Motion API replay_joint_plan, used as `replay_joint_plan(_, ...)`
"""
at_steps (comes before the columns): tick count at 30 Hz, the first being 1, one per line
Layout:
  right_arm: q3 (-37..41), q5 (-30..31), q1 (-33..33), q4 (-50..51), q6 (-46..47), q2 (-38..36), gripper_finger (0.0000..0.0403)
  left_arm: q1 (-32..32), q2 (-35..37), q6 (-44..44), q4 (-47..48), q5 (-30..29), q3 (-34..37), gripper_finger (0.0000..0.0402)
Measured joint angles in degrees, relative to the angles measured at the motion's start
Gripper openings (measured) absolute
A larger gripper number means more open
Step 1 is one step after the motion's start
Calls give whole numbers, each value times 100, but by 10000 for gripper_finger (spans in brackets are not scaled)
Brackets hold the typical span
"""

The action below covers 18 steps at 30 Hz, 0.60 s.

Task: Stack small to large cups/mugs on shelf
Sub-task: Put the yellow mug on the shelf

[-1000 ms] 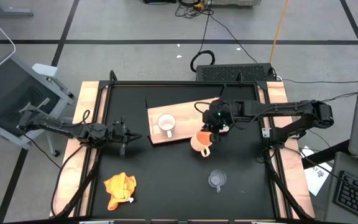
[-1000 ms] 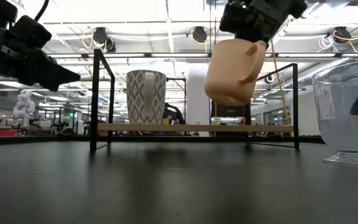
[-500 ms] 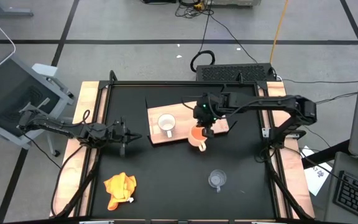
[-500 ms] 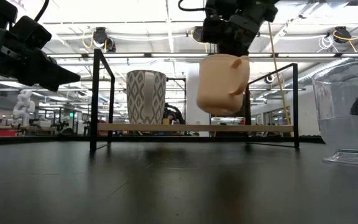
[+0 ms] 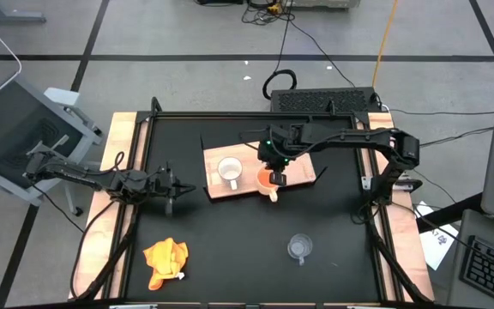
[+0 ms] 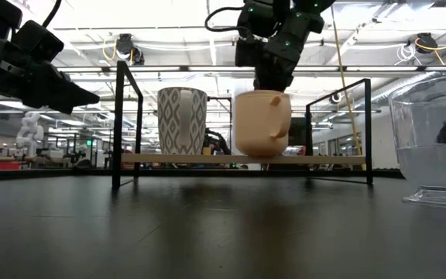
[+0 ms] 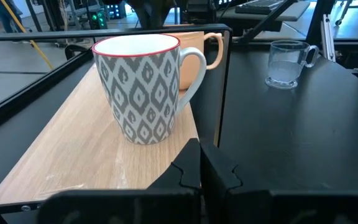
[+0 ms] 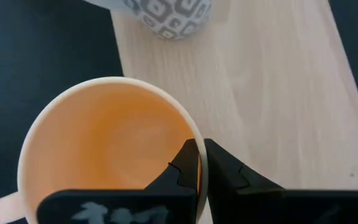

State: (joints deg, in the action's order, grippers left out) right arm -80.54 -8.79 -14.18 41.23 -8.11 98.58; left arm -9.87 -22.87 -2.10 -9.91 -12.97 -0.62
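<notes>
A: Starting nearest the front of the table, what is there?

B: A crumpled orange-yellow cloth (image 5: 165,261), soft and folded, lies nearer the front than the shelf. A clear glass cup (image 5: 298,247), smooth and see-through with a small handle, also stands on the black tabletop (image 5: 230,249), well apart from the shelf.

A: And the shelf itself?

B: The shelf (image 5: 303,172) is a flat pale wooden board with visible grain. A white cup (image 5: 229,171) with a grey diamond pattern stands on it. Just beside that, at the shelf's front edge, the right gripper (image 5: 274,166) pinches the rim of the matte yellow-orange cup (image 5: 267,183), one finger inside, one outside.

A: What could go wrong?

B: Part of the cup seems to overhang the edge; released there, it could tip off. A thin rim grip may also slip.

A: The left gripper (image 5: 171,184)?

B: Waiting beside the shelf, fingers pressed together, holding nothing.
</notes>
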Motion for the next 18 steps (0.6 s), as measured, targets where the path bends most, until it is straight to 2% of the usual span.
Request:
replay_joint_plan(6,-79,424,-24,-24,-16,68,2,-1,2,6,38,0,0,1)
replay_joint_plan(18,-78,468,-239,22,-63,68,2,0,2,1,74,0,0,1)
